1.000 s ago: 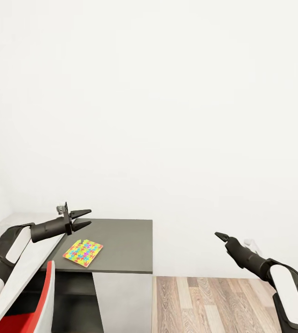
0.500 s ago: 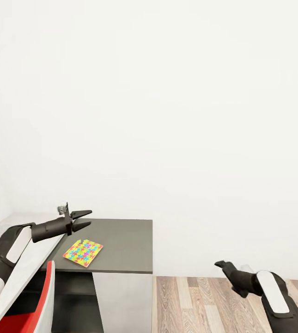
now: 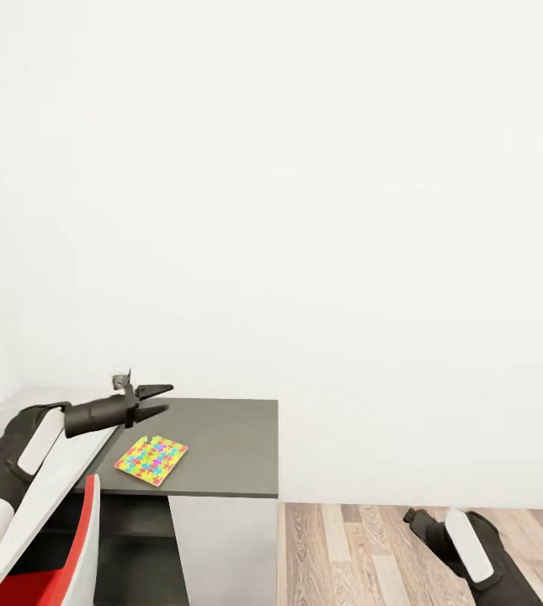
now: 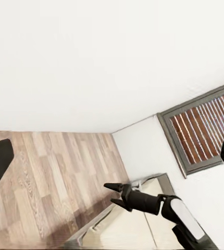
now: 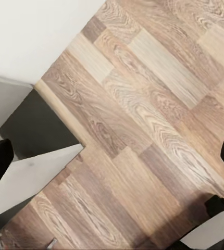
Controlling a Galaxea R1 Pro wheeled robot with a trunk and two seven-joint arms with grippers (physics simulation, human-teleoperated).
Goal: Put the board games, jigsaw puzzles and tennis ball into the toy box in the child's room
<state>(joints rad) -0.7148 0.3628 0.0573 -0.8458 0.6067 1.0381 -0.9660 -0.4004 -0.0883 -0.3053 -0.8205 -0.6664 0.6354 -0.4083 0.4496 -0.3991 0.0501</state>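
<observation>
One jigsaw puzzle [image 3: 151, 459], a flat square of yellow, pink, blue and green pieces, lies on the dark grey side desk [image 3: 229, 438] of the table. My left gripper [image 3: 160, 400] hovers open just above and behind the puzzle, clear of it and holding nothing. My right gripper [image 3: 411, 515] hangs low over the wood floor at the lower right, far from the desk. In the left wrist view the right gripper [image 4: 113, 193] has its two fingers apart and empty. The toy box, tennis ball, board games and bed are out of view.
The white desk top [image 3: 48, 484] runs along the left, with a red chair [image 3: 69, 560] below it. A white panel [image 3: 225, 547] closes only the right part of the side desk's front. A plain white wall stands behind, and wood-plank floor [image 3: 347, 555] lies to the right. A grey-framed window [image 4: 203, 130] is in the left wrist view.
My right arm has dropped and pulled back, from level with the desk down close to the floor. The left gripper has barely shifted above the puzzle.
</observation>
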